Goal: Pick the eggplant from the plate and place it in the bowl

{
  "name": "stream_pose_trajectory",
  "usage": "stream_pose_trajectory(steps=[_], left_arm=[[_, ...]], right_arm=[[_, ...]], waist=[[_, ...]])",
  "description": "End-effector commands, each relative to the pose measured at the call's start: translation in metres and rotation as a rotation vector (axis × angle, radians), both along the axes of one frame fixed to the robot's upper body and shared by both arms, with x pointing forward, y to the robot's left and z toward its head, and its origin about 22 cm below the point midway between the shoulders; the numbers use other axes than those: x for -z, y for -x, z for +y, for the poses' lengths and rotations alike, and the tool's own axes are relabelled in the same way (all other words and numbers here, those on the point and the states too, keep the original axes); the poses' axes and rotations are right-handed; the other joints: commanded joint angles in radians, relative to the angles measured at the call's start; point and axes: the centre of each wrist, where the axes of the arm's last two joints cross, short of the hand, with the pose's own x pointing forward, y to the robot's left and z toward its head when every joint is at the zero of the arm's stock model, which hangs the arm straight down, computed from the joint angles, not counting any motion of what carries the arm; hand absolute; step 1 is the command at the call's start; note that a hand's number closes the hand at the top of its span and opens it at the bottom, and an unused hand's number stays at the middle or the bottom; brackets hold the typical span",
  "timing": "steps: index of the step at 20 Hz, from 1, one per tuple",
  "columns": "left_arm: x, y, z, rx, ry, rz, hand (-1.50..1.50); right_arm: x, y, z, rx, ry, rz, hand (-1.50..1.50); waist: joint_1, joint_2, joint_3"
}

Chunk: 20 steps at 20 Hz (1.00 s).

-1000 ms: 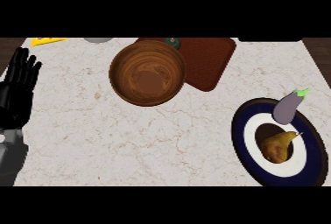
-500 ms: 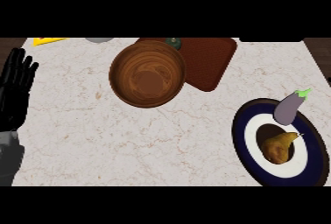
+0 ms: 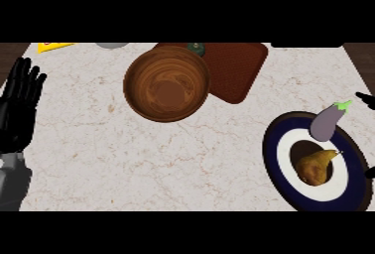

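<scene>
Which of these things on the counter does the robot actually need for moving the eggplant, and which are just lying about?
Needed for the job:
eggplant, lying on the plate's upper rim
plate, dark blue and white
wooden bowl, nothing in it
right hand, just showing at the right edge

Just lying about:
pear on the plate
brown mat behind the bowl
left hand, resting open at the left edge
</scene>
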Motion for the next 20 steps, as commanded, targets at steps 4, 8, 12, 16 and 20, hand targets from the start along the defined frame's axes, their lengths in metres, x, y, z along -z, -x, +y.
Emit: stream_pose_trajectory(steps=[4, 8, 12, 16, 20], left_arm=[[-0.011, -0.005, 0.002, 0.001, -0.012, 0.012, 0.00], [0.013, -0.032, -0.018, -0.004, 0.001, 0.007, 0.00], [0.020, 0.010, -0.004, 0.014, 0.019, 0.005, 0.00], [0.016, -0.015, 0.012, -0.001, 0.007, 0.014, 0.00], [0.008, -0.008, -0.005, 0.003, 0.015, 0.001, 0.00]], right_arm=[[0.016, -0.012, -0.015, -0.044, -0.020, -0.039, -1.50], [0.032, -0.014, 0.004, -0.057, -0.010, -0.037, -1.50], [0.028, -0.014, 0.012, -0.044, 0.014, 0.010, -1.50], [0.043, -0.030, 0.018, -0.060, 0.005, -0.011, -1.50], [0.057, -0.035, 0.021, -0.050, 0.007, 0.035, -1.50]], waist=[[0.000, 0.000, 0.000], [-0.008, 0.002, 0.000], [-0.001, -0.001, 0.000], [-0.003, 0.001, 0.000], [-0.001, 0.000, 0.000]])
